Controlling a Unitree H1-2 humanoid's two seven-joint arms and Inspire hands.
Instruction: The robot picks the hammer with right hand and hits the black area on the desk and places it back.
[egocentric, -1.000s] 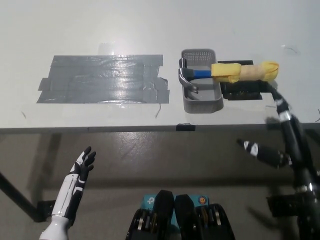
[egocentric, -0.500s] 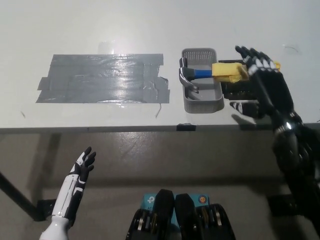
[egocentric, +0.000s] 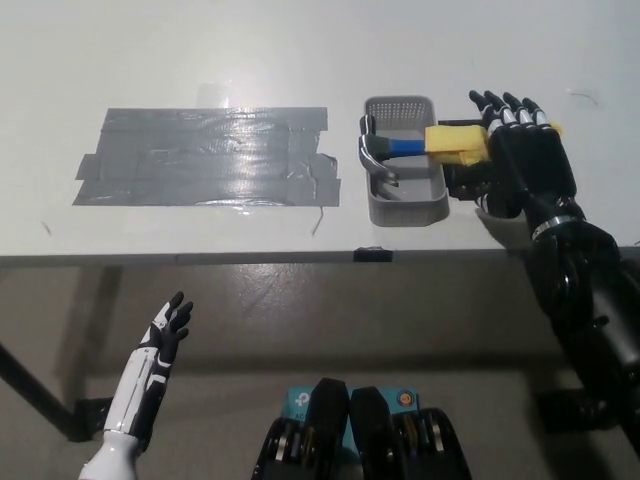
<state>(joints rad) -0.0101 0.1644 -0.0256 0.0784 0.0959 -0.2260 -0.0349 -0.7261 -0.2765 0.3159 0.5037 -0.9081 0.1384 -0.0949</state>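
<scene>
1. The black right hand (egocentric: 527, 160) is over the right end of the desk (egocentric: 300, 60), palm down, fingers spread and extended. It grasps nothing.
2. The right hand covers the outer end of the hammer's yellow padded handle; whether it touches the padding cannot be told.
3. The hammer (egocentric: 425, 145) lies across the grey basket (egocentric: 403, 205), its metal head inside the basket at the left wall, its blue neck crossing the basket, and its yellow handle projecting past the right wall.
4. A black block (egocentric: 465, 185) lies on the desk just beside the basket's right wall, below the handle and partly hidden by the hand.
5. The black area (egocentric: 205, 157), a patch of overlapping dark tape strips, lies flat on the desk to the left of the basket, its right edge near the basket.
6. The white left hand (egocentric: 160, 345) rests below the desk's front edge at the lower left, fingers extended and apart, holding nothing.
</scene>
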